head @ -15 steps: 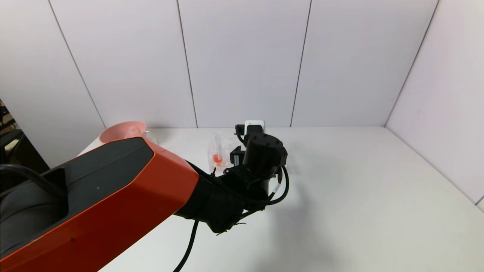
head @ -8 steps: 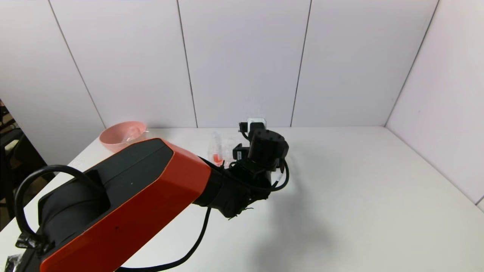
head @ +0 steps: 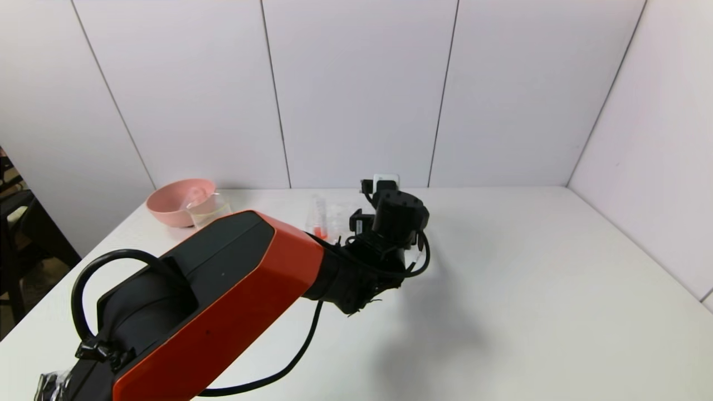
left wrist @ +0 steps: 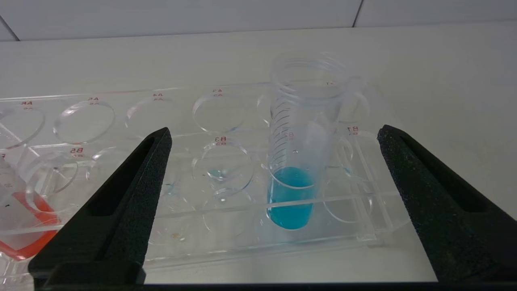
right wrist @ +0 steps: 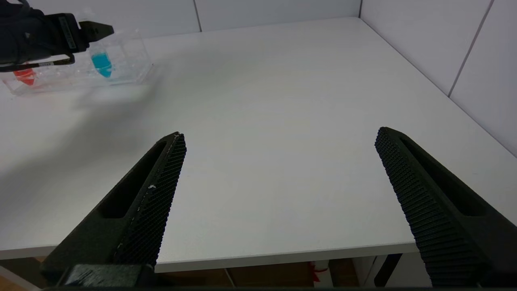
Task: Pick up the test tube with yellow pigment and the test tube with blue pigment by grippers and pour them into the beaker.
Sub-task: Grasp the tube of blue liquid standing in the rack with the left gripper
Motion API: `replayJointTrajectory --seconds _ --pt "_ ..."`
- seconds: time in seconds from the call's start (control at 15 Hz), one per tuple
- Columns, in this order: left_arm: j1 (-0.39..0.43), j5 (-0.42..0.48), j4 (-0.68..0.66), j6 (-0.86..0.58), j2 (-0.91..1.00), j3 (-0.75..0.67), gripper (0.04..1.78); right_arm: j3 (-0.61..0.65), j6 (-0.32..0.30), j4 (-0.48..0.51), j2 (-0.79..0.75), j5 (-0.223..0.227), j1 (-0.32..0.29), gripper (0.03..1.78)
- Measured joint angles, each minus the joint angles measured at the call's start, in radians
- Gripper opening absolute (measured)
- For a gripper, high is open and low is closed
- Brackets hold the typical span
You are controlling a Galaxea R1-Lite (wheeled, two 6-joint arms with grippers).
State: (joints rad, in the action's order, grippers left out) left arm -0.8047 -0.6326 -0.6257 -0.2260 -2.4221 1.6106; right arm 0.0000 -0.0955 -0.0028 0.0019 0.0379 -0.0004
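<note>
The left end effector hangs released at the clear rack on the table, its fingers either side of the upright blue tube, apart from it. The beaker stands just beside the pink bowl, well left of the rack. The right end effector is released over the table's near edge, holding nothing.
</note>
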Motion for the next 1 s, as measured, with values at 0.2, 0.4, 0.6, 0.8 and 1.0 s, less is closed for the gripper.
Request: replayJointTrajectory --seconds 0.2,0.4,0.6,0.8,1.0 --pt "0.001 0.001 0.019 0.0 -0.01 0.024 1.78 0.0 0.0 0.0 0.0 0.0 0.0 1.71" --pt "0.006 0.001 0.033 0.001 -0.02 0.052 1.78 0.0 0.0 0.0 0.0 0.0 0.0 1.71" --pt "0.015 0.002 0.064 0.001 -0.036 0.093 1.78 0.0 0.0 0.0 0.0 0.0 0.0 1.71" --pt "0.025 0.001 0.1 0.0 -0.057 0.147 1.78 0.0 0.0 0.0 0.0 0.0 0.0 1.71" --pt "0.039 0.005 0.124 0.0 -0.082 0.19 1.78 0.0 0.0 0.0 0.0 0.0 0.0 1.71"
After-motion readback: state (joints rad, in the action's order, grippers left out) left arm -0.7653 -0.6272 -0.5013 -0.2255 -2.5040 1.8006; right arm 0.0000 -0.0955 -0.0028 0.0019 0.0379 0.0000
